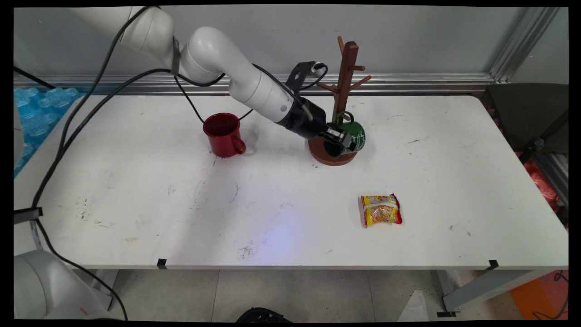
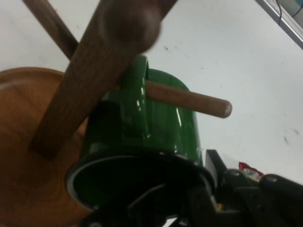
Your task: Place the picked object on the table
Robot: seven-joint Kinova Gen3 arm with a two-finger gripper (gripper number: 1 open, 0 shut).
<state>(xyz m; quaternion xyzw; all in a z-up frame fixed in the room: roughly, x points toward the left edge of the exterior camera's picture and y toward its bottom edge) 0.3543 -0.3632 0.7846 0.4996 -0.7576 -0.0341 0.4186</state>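
A white table [image 1: 136,204], scuffed and marked, runs across the main view in front of a grey wall with an aluminium rail along its foot, and the wooden mug tree [image 1: 343,91] standing toward the table's far middle serves as the landmark here. Farthest to the left of the tree, off the table's edge, lies a patch of blue bubble wrap [image 1: 41,109]. Nearer, still to the tree's left and well apart from it, a red mug [image 1: 223,134] stands upright with its handle turned toward the camera. Between that mug and the tree the white arm slants down from the upper left, and its gripper [image 1: 338,138] sits right at the tree's round base [image 1: 324,156]. The gripper is clamped on the rim of a green mug [image 1: 355,134], one finger inside the mouth and one outside, as the hand view shows, where the mug's dark opening faces the camera. The green mug lies tilted on its side against the tree, its long axis running away from the gripper to the right, its mouth toward the gripper and its bottom pointing away. In the hand view the mug's handle [image 2: 134,101] is hooked over one of the tree's lower pegs [image 2: 189,100], which pokes out past it to the right; the tree's post crosses just in front and its base lies beneath. To the right of the tree and nearer the camera, well apart, a yellow and red snack packet [image 1: 381,210] lies flat on the table.
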